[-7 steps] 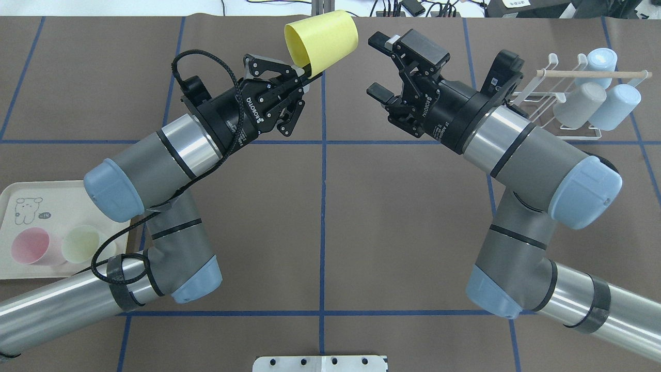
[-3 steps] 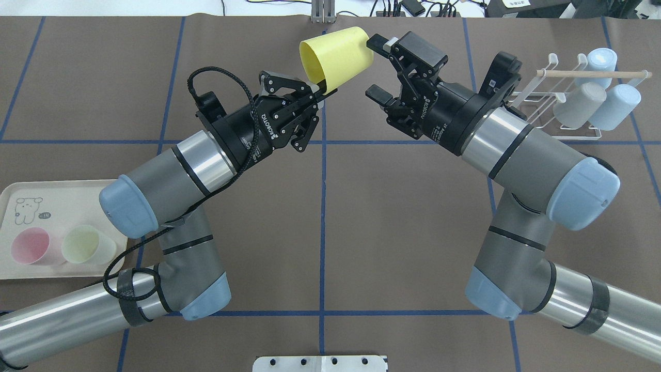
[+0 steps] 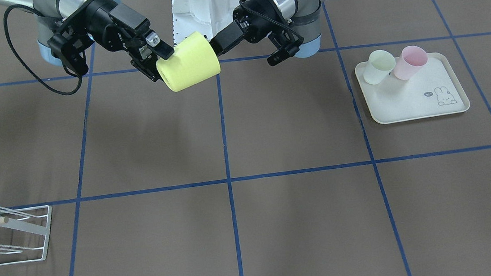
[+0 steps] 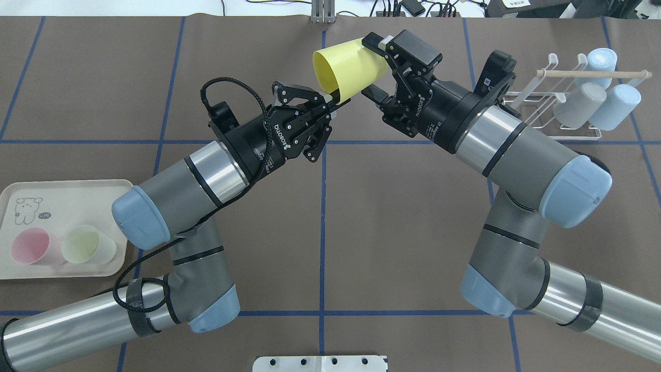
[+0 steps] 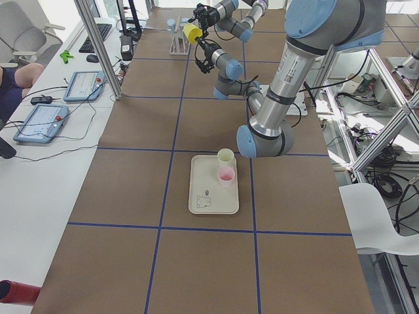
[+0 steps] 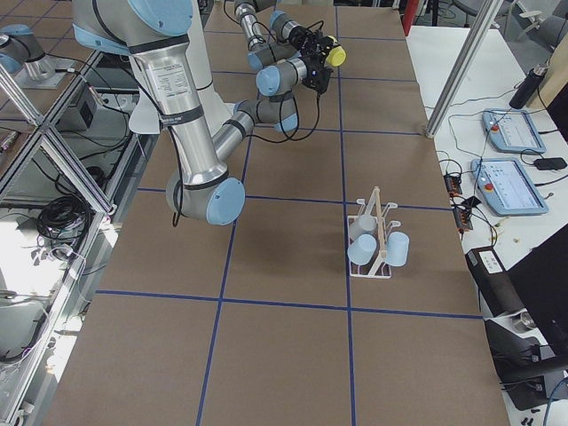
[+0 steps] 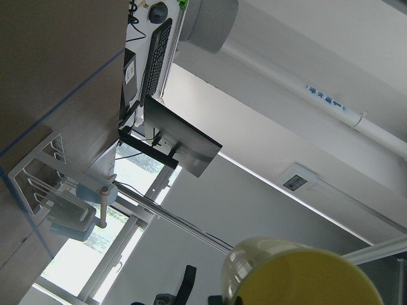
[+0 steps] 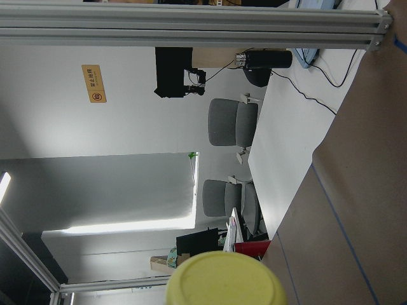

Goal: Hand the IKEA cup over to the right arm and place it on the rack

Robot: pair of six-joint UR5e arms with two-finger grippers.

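Observation:
The IKEA cup [image 4: 347, 64] is yellow and hangs tilted on its side above the far middle of the table. My left gripper [image 4: 334, 97] is shut on its rim. My right gripper [image 4: 373, 68] is open, one finger above and one below the cup's base, the base lying between them. In the front-facing view the cup [image 3: 189, 66] sits between the right gripper [image 3: 158, 60] and the left gripper [image 3: 215, 47]. Its body fills the bottom of the left wrist view [image 7: 299, 273] and its base the right wrist view [image 8: 226, 279]. The white wire rack [image 4: 594, 74] stands at the far right.
The rack holds two light blue cups [image 4: 617, 106] and a grey cup [image 4: 578, 106]. A cream tray [image 4: 57, 188] at the near left carries a pink cup [image 4: 30, 247] and a pale green cup [image 4: 85, 244]. A white mounting plate [image 4: 320, 363] sits at the near edge.
My left arm has carried the yellow cup to the right, bringing its base in between the right gripper's fingers. The right gripper has stayed open and shifted slightly left.

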